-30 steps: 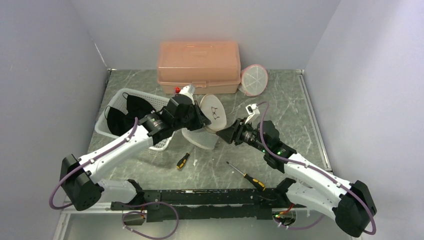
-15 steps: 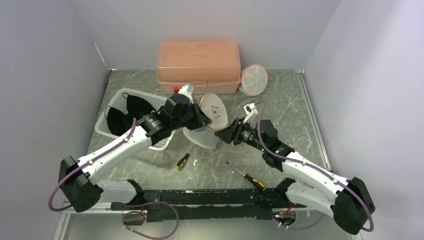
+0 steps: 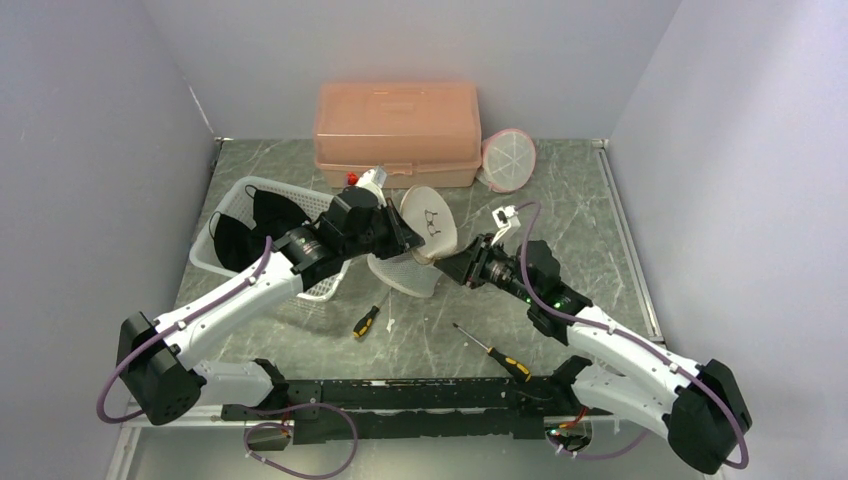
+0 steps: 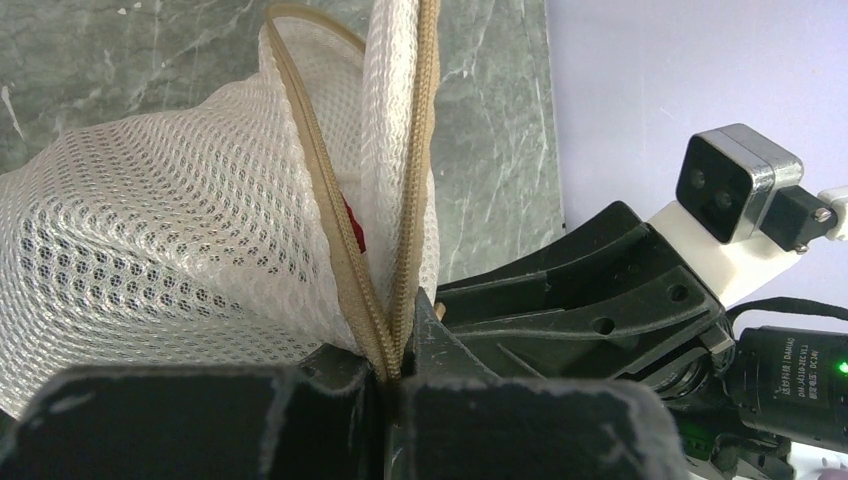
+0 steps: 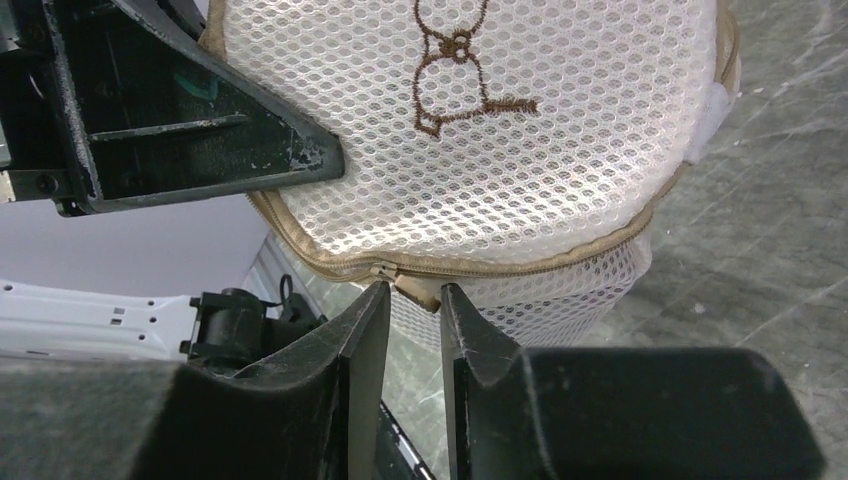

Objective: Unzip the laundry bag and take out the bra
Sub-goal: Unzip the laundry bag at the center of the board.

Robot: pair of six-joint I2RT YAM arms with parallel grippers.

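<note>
from above, the mesh laundry bag (image 3: 428,222) hangs over the middle of the desk (image 3: 570,200), with the left gripper (image 3: 405,245) clamped on its seam. the left wrist view shows the zipper (image 4: 345,230) partly open, bra apparently not yet out. in the right wrist view the right gripper (image 5: 413,302), jaws narrow, flanks the zipper pull (image 5: 418,290), grip unclear.
</note>
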